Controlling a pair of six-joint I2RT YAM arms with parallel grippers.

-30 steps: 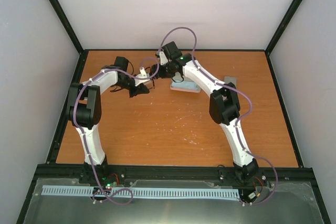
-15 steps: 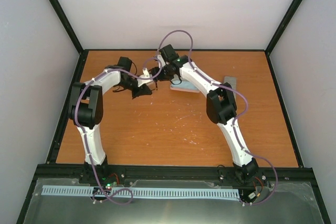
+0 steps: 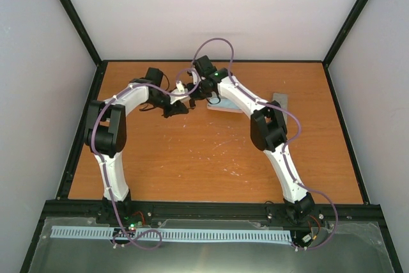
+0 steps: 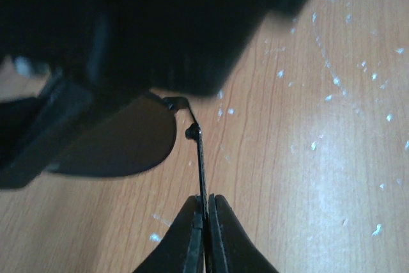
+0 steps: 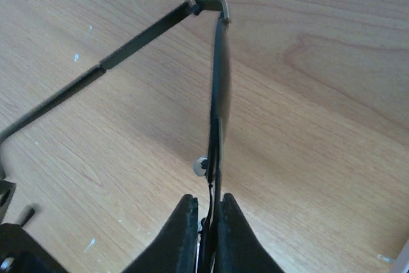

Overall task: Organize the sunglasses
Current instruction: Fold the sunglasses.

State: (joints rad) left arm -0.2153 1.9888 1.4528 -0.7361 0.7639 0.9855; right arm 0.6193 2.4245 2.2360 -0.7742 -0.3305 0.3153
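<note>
Two jaws pinched shut on thin black wire sunglasses, L on temple, R on lens rim, woodgrain table.

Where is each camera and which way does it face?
Top external: above and behind the bases, looking down on the brown wooden table; left arm and right arm show.
Left wrist: on its arm, facing the tabletop; left gripper pinches a temple of the black wire sunglasses.
Right wrist: likewise; right gripper clamps their front.
Wrist views share the sunglasses.

High rear overview of table; both wrist close-ups on shared sunglasses.
</note>
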